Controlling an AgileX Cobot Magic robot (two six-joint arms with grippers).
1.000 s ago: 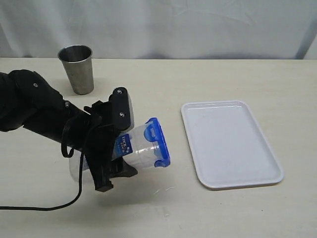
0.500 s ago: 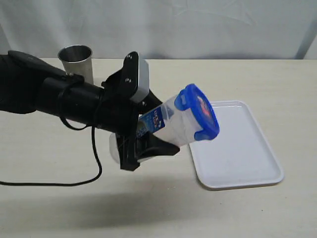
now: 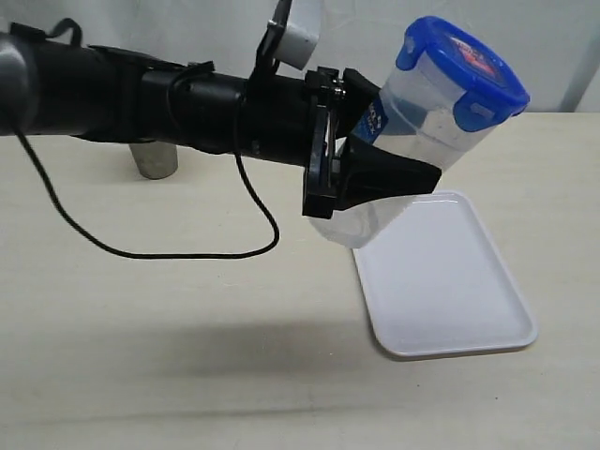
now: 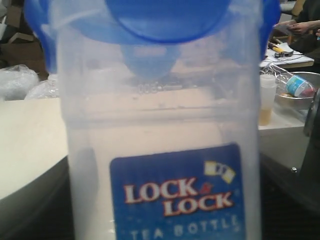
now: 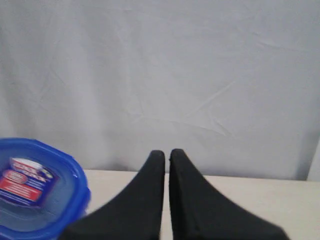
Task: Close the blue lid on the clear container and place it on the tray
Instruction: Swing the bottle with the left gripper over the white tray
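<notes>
My left gripper (image 3: 386, 141) is shut on the clear container (image 3: 427, 122) and holds it tilted, high in the air above the near-left part of the white tray (image 3: 450, 281). The blue lid (image 3: 464, 70) sits on the container's mouth with its red-and-white sticker facing up. In the left wrist view the container (image 4: 160, 115) fills the frame, its blue label toward the camera and the lid (image 4: 165, 20) at its far end. My right gripper (image 5: 166, 155) is shut and empty, and the blue lid (image 5: 35, 190) shows beside it. The right arm is out of the exterior view.
A grey metal cup (image 3: 155, 161) stands at the back left, mostly hidden behind the left arm. The arm's black cable (image 3: 169, 251) hangs in a loop above the table. A white cloth backdrop hangs behind the table.
My left arm has lifted the lidded container from low over the table up and to the right, until it hangs above the tray's left side.
</notes>
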